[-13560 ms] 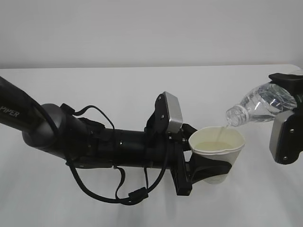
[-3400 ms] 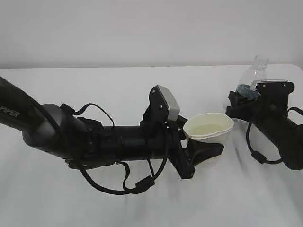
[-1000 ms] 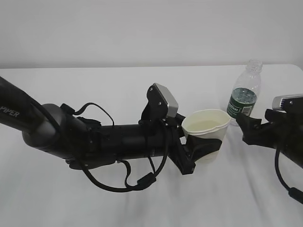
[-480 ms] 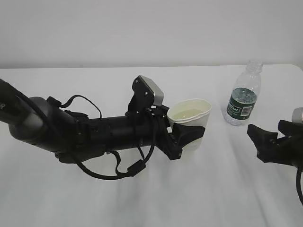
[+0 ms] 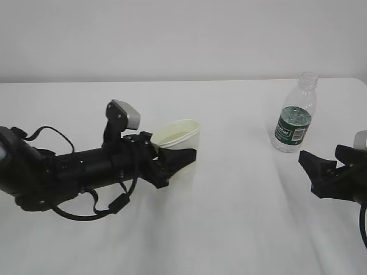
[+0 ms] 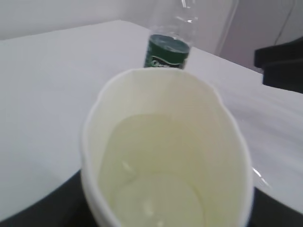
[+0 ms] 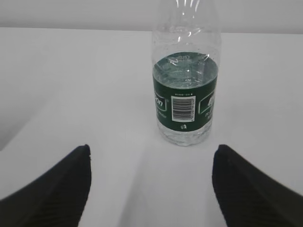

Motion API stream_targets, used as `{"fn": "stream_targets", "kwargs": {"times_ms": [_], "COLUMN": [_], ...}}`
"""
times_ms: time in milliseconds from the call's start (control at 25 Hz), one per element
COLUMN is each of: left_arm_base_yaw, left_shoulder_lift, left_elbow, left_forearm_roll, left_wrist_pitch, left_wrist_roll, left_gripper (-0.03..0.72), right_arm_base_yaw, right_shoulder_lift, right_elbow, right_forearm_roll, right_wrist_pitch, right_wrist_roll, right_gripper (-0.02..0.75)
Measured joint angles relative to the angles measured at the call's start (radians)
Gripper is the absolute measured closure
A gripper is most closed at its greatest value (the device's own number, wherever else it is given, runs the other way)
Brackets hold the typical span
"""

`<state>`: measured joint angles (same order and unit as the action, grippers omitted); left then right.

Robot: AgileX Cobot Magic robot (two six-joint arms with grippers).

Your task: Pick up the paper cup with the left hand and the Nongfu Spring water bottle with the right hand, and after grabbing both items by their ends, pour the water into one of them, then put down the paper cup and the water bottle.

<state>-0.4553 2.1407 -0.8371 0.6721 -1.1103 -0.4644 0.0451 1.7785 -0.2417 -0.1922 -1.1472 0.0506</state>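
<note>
White tabletop (image 5: 229, 217) filled our exterior view, where our left gripper (image 5: 172, 160) pinched the small white paper cup (image 5: 182, 146) left of centre. Our clear ribbed water bottle with its dark green label (image 5: 295, 121) stood upright far right, apart from our right gripper (image 5: 330, 166), spread and empty. Left wrist: yellowish water (image 6: 156, 189) sat inside the cup. Right wrist: the bottle stood free beyond the open fingers (image 7: 57, 189).

The left arm (image 5: 63, 172) is a thick black tube with looped black cables (image 5: 112, 203) and a silver-grey wrist box (image 5: 126, 114). The right hand (image 5: 330, 172) is black and angular, with a grey box edge (image 5: 361, 140); its fingers (image 7: 52, 189) are smooth.
</note>
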Motion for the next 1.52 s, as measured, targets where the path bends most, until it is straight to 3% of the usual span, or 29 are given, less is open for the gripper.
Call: {"fn": "stream_targets", "kwargs": {"times_ms": [280, 560, 840, 1200, 1520], "left_arm_base_yaw": [0.159, 0.245, 0.280, 0.281, 0.281], "left_shoulder_lift": [-0.002, -0.004, -0.004, -0.032, -0.074], "left_elbow": [0.067, 0.069, 0.076, 0.178, 0.186], "left_forearm_roll": [-0.021, -0.052, -0.103, -0.289, -0.495], "left_wrist_pitch": [-0.005, -0.006, -0.008, -0.011, -0.012], "left_wrist_roll": [0.064, 0.105, 0.183, 0.331, 0.353], "left_gripper": [0.277, 0.277, 0.277, 0.277, 0.277], "right_arm_base_yaw": [0.000, 0.000, 0.000, 0.000, 0.000], "right_shoulder_lift": [0.000, 0.000, 0.000, 0.000, 0.000], "right_elbow": [-0.006, -0.033, -0.035, -0.035, -0.035], "right_forearm_roll": [-0.017, -0.060, -0.067, -0.067, -0.067], "right_wrist_pitch": [0.000, 0.000, 0.000, 0.000, 0.000], "right_wrist_roll": [-0.002, -0.002, -0.002, -0.002, -0.002], "right_gripper": [0.143, 0.143, 0.143, 0.144, 0.144]}}
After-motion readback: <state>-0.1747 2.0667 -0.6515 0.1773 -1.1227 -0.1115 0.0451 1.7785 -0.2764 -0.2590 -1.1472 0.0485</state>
